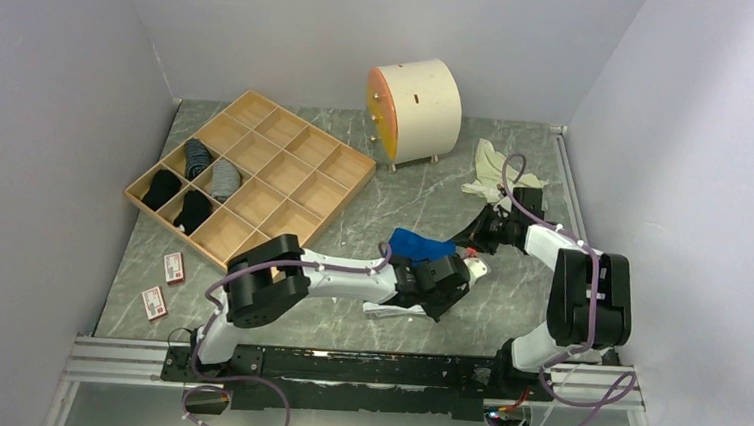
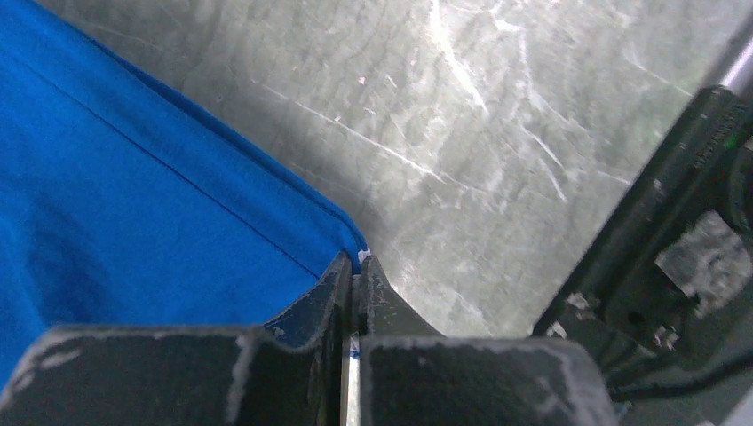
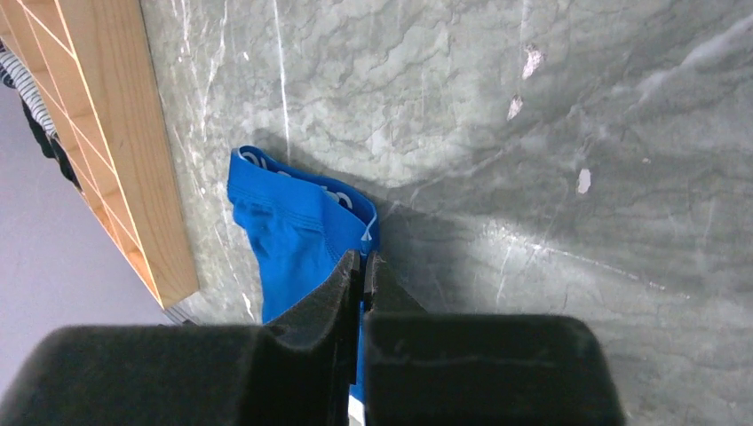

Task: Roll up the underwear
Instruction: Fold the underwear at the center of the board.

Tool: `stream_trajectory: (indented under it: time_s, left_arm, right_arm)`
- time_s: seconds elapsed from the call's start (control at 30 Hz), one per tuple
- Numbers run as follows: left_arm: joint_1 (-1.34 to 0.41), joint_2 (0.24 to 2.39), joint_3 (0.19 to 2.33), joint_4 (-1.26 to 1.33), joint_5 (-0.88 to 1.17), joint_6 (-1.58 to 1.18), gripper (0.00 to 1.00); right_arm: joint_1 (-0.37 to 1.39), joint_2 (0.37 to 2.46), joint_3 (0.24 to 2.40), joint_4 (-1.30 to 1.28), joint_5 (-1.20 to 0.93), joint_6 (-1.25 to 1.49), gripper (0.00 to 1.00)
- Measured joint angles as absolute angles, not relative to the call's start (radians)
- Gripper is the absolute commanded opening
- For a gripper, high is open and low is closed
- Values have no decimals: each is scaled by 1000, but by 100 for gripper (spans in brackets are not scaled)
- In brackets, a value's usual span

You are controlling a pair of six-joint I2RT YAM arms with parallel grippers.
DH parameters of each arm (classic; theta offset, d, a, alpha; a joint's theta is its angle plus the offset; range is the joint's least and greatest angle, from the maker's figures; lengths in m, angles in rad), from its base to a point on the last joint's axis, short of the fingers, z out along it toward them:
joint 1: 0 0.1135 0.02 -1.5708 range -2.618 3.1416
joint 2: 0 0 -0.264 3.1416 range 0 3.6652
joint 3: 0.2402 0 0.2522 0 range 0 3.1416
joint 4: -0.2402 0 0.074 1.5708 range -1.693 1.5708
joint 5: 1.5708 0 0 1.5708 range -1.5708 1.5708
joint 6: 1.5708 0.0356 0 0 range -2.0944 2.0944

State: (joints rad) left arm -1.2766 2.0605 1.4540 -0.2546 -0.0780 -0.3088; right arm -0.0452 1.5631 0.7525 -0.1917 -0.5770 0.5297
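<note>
A piece of bright blue fabric underwear (image 1: 419, 244) lies bunched on the grey marble-patterned tabletop (image 1: 425, 191), near the middle and just right of the light wooden compartment tray (image 1: 286, 162), and both arms meet over it. In the left wrist view the left gripper (image 2: 355, 266) has its two dark, scuffed fingers pressed together on a corner of the blue cloth's stitched hem, with a sliver of blue showing between them. In the right wrist view the right gripper (image 3: 362, 263) is likewise pinched closed on the garment's edge beside the waistband. The blue cloth hangs from there down to the table, close to the tray's side. The waistband (image 3: 293, 176) carries pale lettering, too small and creased to read. Some cells at the tray's left end hold rolled socks: two black ones (image 1: 162, 190) and two grey striped ones (image 1: 225, 176). Behind the tray a white drum-shaped cylinder with an orange face (image 1: 415, 110) stands on small pegs, and a crumpled white cloth (image 1: 489, 171) lies to its right, near the back right corner. Two small red-and-white boxes (image 1: 174, 267) sit at the table's left edge; their print cannot be read. A flat white item (image 1: 393, 311) shows under the left arm, but I cannot tell what it is.
</note>
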Motion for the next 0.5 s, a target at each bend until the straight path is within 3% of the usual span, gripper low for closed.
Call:
stream_trajectory:
  time_s: [0.5]
  left_arm:
    - [-1169, 1812, 1122, 41, 143, -435, 5]
  right_arm:
    - [-44, 1463, 736, -269, -550, 535, 0]
